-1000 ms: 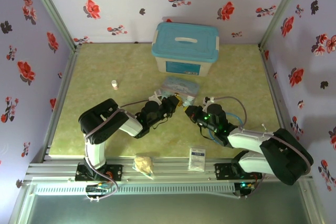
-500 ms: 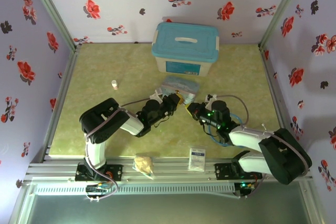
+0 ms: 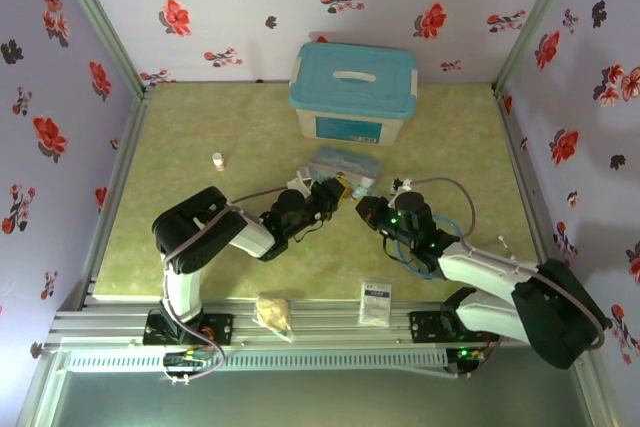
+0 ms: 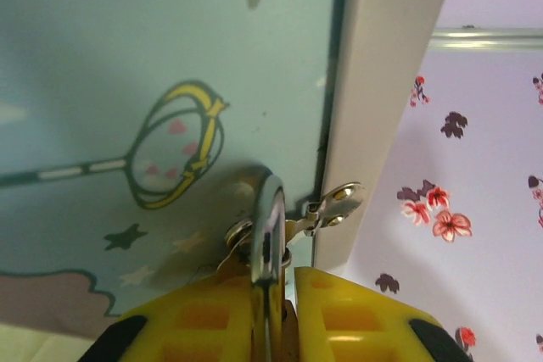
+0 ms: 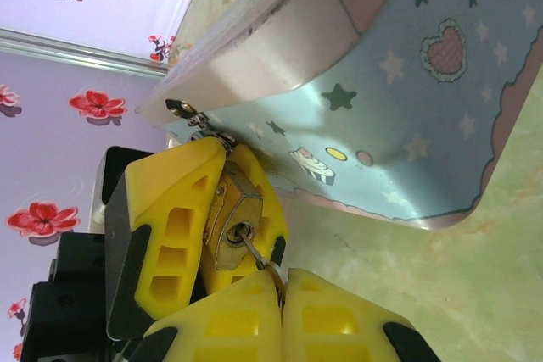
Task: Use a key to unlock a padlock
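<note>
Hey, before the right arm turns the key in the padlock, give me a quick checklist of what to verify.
1. The padlock is clamped in the left gripper: ok.
2. The right gripper is shut on the key: ok.
3. The key's tip is in the keyhole: ok.
4. The key is fully seated: cannot tell.
5. The shackle is free of the tin and its latch: cannot tell, they overlap.

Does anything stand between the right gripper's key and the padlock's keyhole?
Nothing visible: the thin metal key reaches from the right gripper straight to the keyhole of the small brass padlock clamped by the left gripper.
</note>
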### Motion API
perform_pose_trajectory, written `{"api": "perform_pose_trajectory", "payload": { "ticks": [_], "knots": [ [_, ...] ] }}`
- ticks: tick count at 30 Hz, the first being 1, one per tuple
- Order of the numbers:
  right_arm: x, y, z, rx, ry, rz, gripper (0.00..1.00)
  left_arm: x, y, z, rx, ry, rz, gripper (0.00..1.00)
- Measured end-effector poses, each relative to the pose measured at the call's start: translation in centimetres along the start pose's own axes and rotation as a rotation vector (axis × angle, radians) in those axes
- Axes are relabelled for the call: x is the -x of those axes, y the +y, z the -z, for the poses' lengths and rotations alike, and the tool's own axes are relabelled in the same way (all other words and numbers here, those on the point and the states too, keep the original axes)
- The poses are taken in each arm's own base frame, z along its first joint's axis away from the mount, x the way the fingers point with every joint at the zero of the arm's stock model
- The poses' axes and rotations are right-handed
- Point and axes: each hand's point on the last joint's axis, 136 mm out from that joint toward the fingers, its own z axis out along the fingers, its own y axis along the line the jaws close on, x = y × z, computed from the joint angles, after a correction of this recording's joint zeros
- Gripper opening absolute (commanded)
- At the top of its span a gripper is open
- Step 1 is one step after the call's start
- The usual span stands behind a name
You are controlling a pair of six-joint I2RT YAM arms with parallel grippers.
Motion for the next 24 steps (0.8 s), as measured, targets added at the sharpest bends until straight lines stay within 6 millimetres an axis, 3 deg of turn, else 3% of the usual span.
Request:
{"api": "perform_pose_trajectory", "payload": {
  "ticks": [5,14,24],
  "knots": [
    [0.2,-0.1,-1.3,0.027,-0.008,-0.027,0.0,1.2,0.7,0.0,0.023,-0.051,0.009,0.0],
    [0.6,-0.2,-2.0,0.107,0.012,-0.131,0.0,1.8,0.7,0.1,0.024,-0.083,0.022,0.0],
    [-0.9,-0.5,-1.7,-0.048,0.006,0.094,0.0,1.4,2.1,0.5,0.051,-0.062,0.074,0.0]
  ]
}}
